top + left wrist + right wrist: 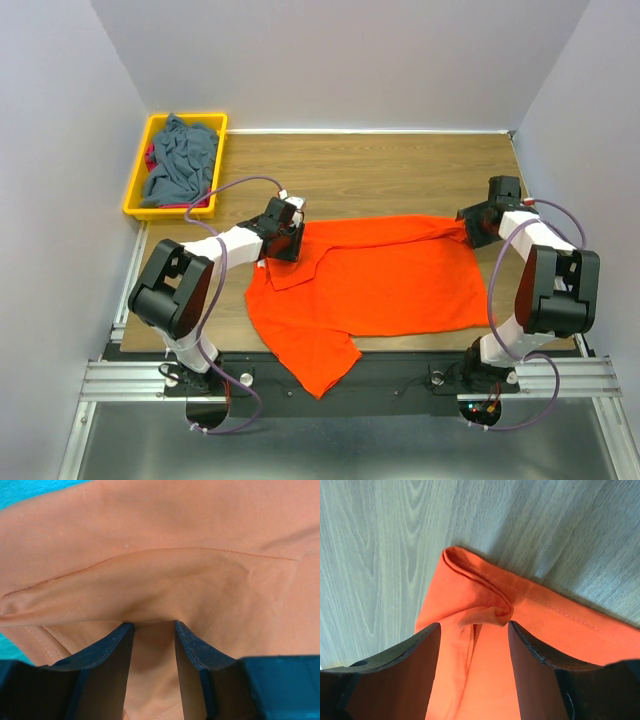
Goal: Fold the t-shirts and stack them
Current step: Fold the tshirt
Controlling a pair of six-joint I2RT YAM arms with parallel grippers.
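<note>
At far left in the top view a yellow plastic bin (pixel 135 205) sits at the back corner of the wood-grain table (pixel 380 170); it holds a crumpled slate grey-blue t-shirt (pixel 182 160), with a sliver of red cloth (pixel 150 158) at its left edge.

Next comes the left gripper (pixel 283 240), down on the upper left corner of the bright orange cotton t-shirt (pixel 390 280); the overhead camera hides its jaws. The left wrist view shows the left gripper (pixel 154 625) with black fingers (pixel 107 670) at a moderate gap and a raised fold of the orange shirt (pixel 175 570) between them; I cannot tell whether they pinch it.

The orange shirt lies spread across the middle of the table, wrinkled along its top edge; one sleeve (pixel 320 368) hangs over the near edge, seen only from above.

At right, the right gripper (pixel 475 228) sits on the shirt's upper right corner. Only the right wrist view gives the detail: the gripper (pixel 474 626) stands wide, straddling a puckered, rolled corner of the shirt (pixel 485 680); a stitched hem (pixel 560 611) runs away to the right over bare table (pixel 380 555).
</note>
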